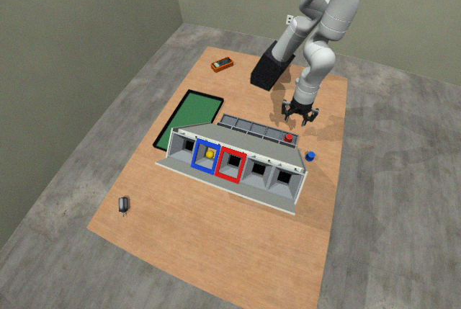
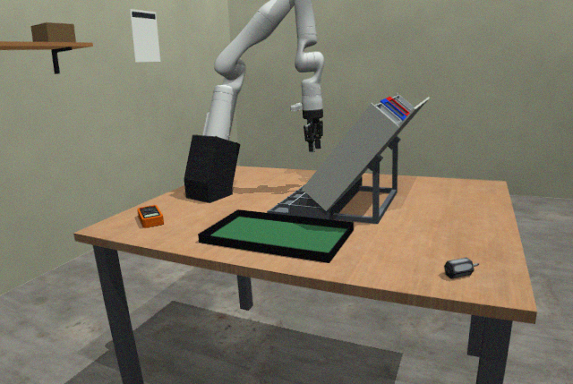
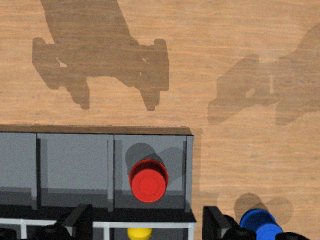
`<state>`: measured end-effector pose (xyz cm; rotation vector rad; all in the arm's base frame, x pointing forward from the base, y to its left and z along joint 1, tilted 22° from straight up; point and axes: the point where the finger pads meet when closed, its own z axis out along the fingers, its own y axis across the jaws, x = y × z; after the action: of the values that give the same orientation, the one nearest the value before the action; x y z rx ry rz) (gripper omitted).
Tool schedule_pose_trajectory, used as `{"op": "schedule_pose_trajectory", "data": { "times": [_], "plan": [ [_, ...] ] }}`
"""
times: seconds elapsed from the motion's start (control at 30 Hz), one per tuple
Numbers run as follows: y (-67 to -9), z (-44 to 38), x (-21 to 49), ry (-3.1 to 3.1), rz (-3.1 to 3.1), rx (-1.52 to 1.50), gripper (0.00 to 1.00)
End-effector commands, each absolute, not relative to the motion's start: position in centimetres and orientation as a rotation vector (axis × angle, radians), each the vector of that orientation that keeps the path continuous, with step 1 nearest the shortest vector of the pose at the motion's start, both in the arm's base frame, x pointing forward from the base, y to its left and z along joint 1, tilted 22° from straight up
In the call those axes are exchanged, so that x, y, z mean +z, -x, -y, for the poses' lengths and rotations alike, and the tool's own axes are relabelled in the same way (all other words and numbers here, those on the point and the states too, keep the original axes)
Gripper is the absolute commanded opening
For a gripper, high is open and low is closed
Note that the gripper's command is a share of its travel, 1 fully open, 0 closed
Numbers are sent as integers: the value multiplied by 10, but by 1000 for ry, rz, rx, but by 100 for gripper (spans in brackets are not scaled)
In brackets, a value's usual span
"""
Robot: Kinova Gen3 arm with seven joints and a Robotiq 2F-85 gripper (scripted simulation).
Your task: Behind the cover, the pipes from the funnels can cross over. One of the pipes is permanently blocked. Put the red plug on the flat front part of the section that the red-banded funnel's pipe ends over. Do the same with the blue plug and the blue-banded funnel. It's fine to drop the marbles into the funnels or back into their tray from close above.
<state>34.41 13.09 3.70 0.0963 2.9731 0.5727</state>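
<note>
My gripper (image 1: pixel 294 122) (image 2: pixel 314 147) (image 3: pixel 147 223) is open and empty, above the table beside the right end of the section row (image 1: pixel 227 121) (image 3: pixel 75 165). The red plug (image 1: pixel 288 137) (image 3: pixel 149 185) stands on the flat front part of the rightmost section. A yellow marble (image 3: pixel 139 233) shows partly in the back part of that section. The blue plug (image 1: pixel 310 155) (image 3: pixel 261 223) stands on the table right of the row. Another yellow marble (image 1: pixel 209 154) sits in the blue-banded funnel (image 1: pixel 202 170). The red-banded funnel (image 1: pixel 227 180) is beside it. The pipes are hidden.
The sloping grey cover (image 1: pixel 253 142) (image 2: pixel 351 153) rises behind the sections. A green tray with a black rim (image 1: pixel 220 106) (image 2: pixel 263 250) lies at the row's other end and shows no marbles. An orange meter (image 1: pixel 222 64) (image 2: pixel 150 216) and a small motor (image 1: pixel 123 204) (image 2: pixel 458 267) lie farther off.
</note>
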Motion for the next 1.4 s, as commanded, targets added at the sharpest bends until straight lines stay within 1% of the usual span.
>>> {"op": "schedule_pose_trajectory", "data": {
  "times": [0.0,0.6,0.63,0.73,0.87,1.37],
  "plan": [
    [-344,-130,37,-98,-2972,572,70],
    [-344,-131,37,-97,-2972,572,70],
    [-379,-189,53,-97,-2972,572,70],
    [-383,-197,55,-97,-2972,572,70],
    [-405,-233,65,-97,-2972,572,70],
    [-408,-236,65,-93,-2997,561,70]
  ]
}}
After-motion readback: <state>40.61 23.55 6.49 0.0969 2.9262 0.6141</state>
